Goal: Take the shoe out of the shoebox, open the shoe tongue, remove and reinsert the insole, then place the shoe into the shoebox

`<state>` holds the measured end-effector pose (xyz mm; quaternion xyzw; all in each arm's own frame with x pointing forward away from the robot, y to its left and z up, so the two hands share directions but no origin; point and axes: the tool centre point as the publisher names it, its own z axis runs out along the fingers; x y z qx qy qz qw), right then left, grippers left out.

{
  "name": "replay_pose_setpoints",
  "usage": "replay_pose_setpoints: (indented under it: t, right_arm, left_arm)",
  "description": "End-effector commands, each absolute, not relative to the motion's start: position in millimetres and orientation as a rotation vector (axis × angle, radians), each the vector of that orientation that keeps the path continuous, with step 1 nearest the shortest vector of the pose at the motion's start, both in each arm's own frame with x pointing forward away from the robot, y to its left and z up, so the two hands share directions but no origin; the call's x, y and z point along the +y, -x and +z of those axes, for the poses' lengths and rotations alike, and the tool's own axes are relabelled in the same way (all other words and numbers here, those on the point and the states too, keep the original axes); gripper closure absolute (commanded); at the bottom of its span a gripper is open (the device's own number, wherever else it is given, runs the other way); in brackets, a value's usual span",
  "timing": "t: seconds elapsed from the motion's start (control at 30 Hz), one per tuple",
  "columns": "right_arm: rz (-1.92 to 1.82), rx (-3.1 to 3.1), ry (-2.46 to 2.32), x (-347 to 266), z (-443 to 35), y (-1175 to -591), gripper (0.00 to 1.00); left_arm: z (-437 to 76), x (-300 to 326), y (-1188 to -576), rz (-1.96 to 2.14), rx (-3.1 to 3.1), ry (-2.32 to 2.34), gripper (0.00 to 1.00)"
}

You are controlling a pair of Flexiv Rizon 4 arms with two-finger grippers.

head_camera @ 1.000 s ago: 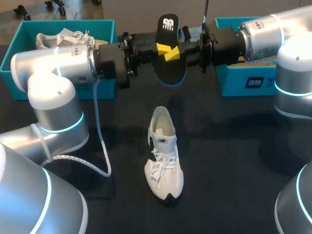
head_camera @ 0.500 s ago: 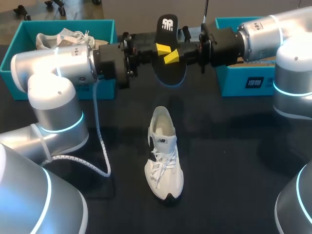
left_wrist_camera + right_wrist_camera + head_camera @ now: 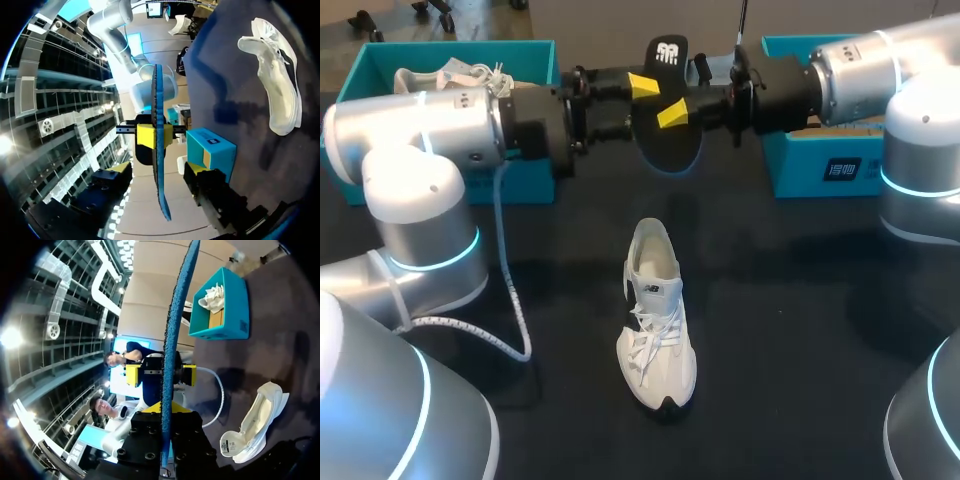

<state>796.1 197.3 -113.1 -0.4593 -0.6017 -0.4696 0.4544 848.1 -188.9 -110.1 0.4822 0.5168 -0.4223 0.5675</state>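
Your right gripper (image 3: 672, 112) clamps the black insole (image 3: 670, 145) above the table (image 3: 800, 300). Your left gripper (image 3: 160, 375) stands wide open beside it. 1 white sneaker (image 3: 655, 315) lies below.

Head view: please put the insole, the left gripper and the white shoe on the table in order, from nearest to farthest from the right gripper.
1. The insole: held in the right gripper, in the air.
2. The left gripper: close beside it, on the insole's other side.
3. The white shoe: low on the table, toward the front.
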Motion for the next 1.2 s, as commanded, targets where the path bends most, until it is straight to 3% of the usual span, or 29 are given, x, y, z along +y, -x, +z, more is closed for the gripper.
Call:
replay_pose_setpoints:
  t: [0.03,0.53,1.2]
  right_arm:
    - [-1.17,-1.48,1.157,192,-115,-794,1.0]
    - [-1.279,-1.502,1.208,180,-122,-797,1.0]
    - [-1.687,-1.789,0.857,176,-123,-787,1.0]
  left_arm:
    - [-108,-169,-841,-0.981,1.254,-1.131,0.0]
    - [-124,-121,-834,-1.059,1.473,-1.058,0.0]
    - [-178,-98,-811,-1.416,2.129,-0.783,0.0]
